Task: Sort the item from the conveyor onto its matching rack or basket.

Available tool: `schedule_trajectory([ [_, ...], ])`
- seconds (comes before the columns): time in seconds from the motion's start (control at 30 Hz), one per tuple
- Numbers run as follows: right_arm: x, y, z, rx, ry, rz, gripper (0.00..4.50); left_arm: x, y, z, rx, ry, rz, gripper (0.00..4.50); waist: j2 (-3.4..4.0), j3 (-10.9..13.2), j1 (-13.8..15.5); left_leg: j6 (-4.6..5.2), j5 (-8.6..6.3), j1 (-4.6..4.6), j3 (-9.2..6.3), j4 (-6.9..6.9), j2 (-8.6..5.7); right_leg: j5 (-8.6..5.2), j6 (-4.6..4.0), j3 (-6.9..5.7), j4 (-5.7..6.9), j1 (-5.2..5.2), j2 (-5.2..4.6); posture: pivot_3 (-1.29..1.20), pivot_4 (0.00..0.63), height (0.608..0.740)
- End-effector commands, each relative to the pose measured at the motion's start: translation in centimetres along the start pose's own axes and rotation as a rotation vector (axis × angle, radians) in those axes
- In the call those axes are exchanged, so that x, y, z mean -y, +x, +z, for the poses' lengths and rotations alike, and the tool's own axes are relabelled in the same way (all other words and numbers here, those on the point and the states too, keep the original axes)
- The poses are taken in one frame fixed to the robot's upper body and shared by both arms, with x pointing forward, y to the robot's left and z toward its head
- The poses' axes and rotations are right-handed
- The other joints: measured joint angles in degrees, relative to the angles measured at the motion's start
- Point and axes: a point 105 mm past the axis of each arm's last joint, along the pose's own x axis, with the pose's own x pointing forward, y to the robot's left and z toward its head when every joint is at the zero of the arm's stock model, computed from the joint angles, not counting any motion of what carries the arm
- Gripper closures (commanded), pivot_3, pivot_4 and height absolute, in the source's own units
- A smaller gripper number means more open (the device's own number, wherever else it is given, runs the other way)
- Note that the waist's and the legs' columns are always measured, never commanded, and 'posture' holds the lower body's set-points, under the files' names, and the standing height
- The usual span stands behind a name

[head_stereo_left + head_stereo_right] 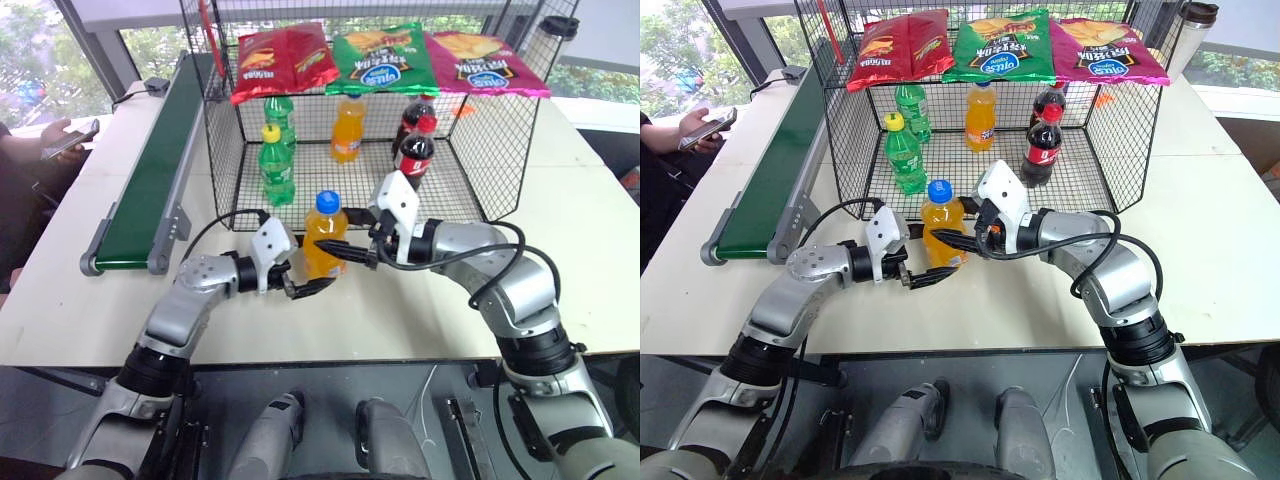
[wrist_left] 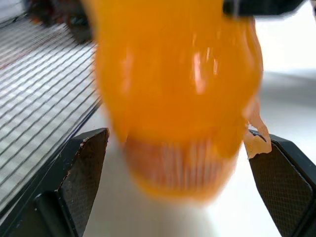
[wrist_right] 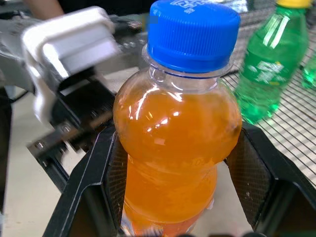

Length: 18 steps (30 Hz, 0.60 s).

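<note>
At frame centre, our right gripper clamps the upright bottle above the counter; left gripper spread wide beside it. The cage sits directly behind.

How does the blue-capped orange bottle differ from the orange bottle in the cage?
The blue-capped bottle has a blue cap; the caged orange bottle's is mostly hidden by the chip bags. The first is held above the table outside the cage, gripped by the right tool; the second stands free on the mesh floor. Both upright, orange soda.
</note>
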Motion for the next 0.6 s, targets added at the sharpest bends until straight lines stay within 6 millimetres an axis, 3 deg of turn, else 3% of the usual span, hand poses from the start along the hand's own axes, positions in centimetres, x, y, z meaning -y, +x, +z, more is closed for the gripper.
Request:
schedule_trajectory([
  [0.03,1.2,-0.1,3.1,0.101,-0.072,-0.064,2.17,-0.3,-1.7,1.6,0.053,0.003,0.044,0.03,0.0,0.0,-0.3,0.0,0.0,0.0,0.0,0.0,0.0,0.0,0.0,0.0,0.01,0.0,0.0,0.0,0.15,0.739],
  [0.3,4.3,0.6,4.2,0.155,-0.063,-0.238,2.17,-2.9,-4.7,3.2,0.128,-0.013,0.299,0.03,0.01,0.0,-0.4,-0.06,0.04,0.0,-0.02,0.01,0.01,0.03,-0.04,0.03,0.07,-0.03,0.05,0.0,0.15,0.739],
  [0.47,7.0,1.9,4.8,0.173,-0.074,-0.391,2.17,-4.6,-5.7,4.5,0.18,-0.027,0.435,0.03,0.01,0.0,-0.5,-0.09,0.06,0.0,0.0,0.05,0.01,0.1,0.01,0.09,0.08,-0.02,0.09,0.0,0.15,0.739],
  [0.6,8.5,3.1,4.8,0.18,-0.081,-0.468,2.17,-4.6,-5.7,4.4,0.183,-0.036,0.458,0.03,0.02,0.0,-0.6,-0.18,0.13,0.0,0.01,0.05,0.02,0.17,0.02,0.15,0.11,-0.07,0.14,0.0,0.15,0.739],
])
